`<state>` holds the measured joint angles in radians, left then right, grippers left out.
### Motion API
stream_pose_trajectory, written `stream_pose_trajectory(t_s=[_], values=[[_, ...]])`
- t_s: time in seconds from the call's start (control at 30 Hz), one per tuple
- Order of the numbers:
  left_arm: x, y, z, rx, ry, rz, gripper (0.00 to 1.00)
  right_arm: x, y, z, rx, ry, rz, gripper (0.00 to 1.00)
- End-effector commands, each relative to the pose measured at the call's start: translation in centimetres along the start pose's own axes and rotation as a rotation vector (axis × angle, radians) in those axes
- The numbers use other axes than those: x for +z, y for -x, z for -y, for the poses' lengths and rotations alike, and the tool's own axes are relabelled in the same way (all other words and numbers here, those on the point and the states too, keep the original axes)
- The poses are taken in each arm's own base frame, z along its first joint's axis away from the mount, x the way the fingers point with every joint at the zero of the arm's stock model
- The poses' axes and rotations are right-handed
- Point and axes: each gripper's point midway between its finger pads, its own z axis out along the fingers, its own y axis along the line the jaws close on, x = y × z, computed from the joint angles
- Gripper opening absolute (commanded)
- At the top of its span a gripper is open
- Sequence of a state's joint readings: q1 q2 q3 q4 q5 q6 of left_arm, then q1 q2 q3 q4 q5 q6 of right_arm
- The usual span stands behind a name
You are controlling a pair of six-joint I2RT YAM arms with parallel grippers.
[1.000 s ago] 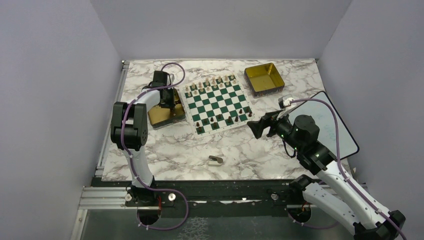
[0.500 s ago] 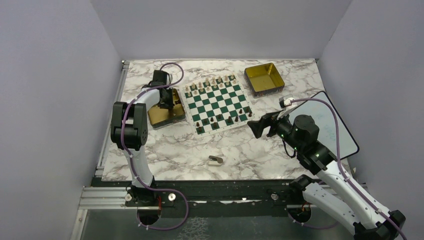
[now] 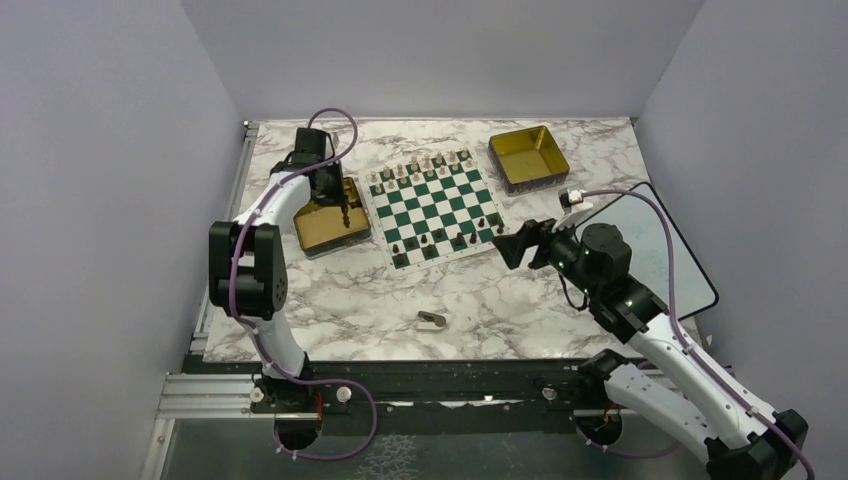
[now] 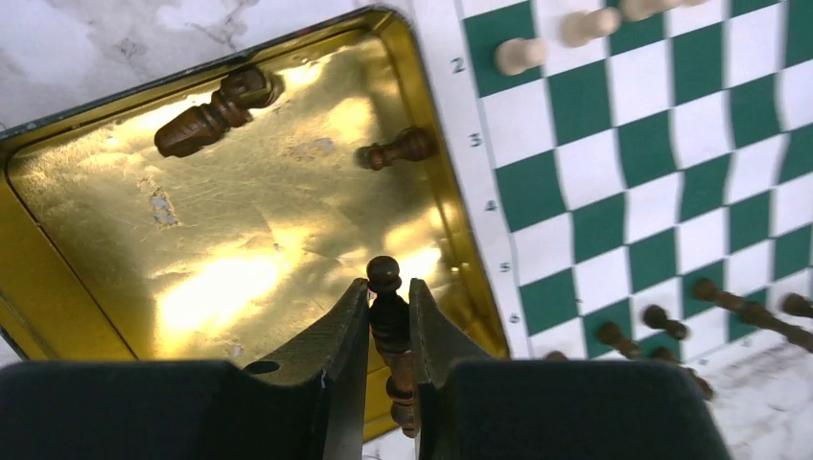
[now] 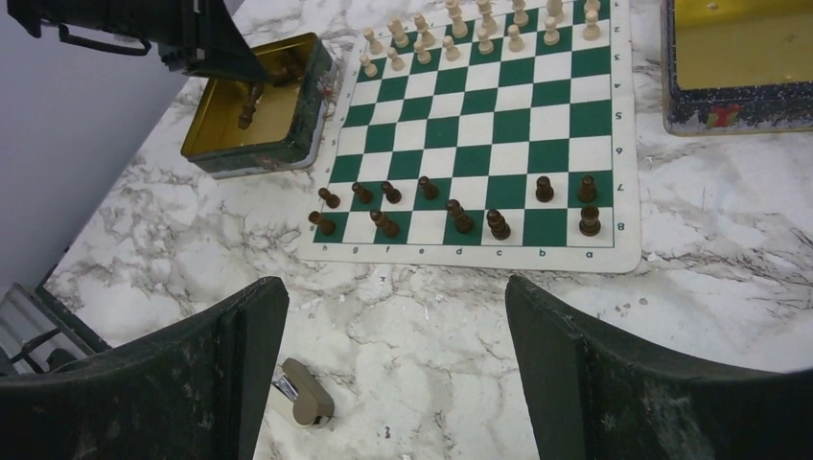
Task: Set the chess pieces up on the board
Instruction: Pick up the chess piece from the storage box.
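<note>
The green-and-white board (image 3: 432, 205) (image 5: 479, 125) (image 4: 652, 144) lies mid-table. Several dark chess pieces (image 5: 460, 216) stand on its two near rows, and cream pieces (image 5: 479, 29) fill the far rows. My left gripper (image 3: 343, 212) (image 4: 388, 287) hangs over the gold tin (image 3: 320, 232) (image 4: 220, 220) left of the board. It is shut on a slim dark piece (image 4: 388, 311), whose knob pokes out past the fingertips. Two more dark pieces (image 4: 216, 110) (image 4: 398, 149) lie in that tin. My right gripper (image 3: 510, 248) (image 5: 395, 287) hovers open and holds nothing, off the board's near right corner.
A second gold tin (image 3: 528, 157) (image 5: 738, 57) sits at the back right of the board. A small beige object (image 3: 432, 320) (image 5: 302, 393) lies on the marble in front of the board. A dark-rimmed flat panel (image 3: 660, 250) lies at the table's right edge.
My left gripper has risen out of the tin with the dark piece in it. The right gripper has barely moved.
</note>
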<state>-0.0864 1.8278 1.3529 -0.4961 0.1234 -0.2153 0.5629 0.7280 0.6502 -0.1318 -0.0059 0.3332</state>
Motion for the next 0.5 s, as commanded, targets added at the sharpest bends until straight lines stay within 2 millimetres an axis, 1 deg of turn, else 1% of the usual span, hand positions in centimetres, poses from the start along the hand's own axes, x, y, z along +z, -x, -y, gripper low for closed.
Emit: stream_pose_trajectory(t_s=[0.0,0.07,0.2,0.3,0.37,0.47], values=[[-4.8,3.5,4.1,-0.070,-0.173,0.107,0.15,0.5,2.7,-1.9,0.023,0.068,0.060,0.88],[-5.8,4.0,4.7,-0.088,-0.197,0.130,0.15,1.0,2.9,-2.1,0.023,0.070,0.051,0.88],[-8.3,4.9,6.9,-0.148,-0.308,0.178,0.15,2.2,3.7,-3.0,0.041,0.107,0.067,0.84],[-10.0,5.4,8.7,-0.177,-0.412,0.217,0.15,3.3,4.9,-4.1,0.068,0.152,0.093,0.82],[-11.0,5.4,9.9,-0.173,-0.490,0.239,0.15,4.1,5.4,-4.9,0.102,0.177,0.076,0.81],[-12.4,5.4,11.2,-0.172,-0.577,0.264,0.15,5.2,5.5,-6.3,0.164,0.230,0.028,0.81]])
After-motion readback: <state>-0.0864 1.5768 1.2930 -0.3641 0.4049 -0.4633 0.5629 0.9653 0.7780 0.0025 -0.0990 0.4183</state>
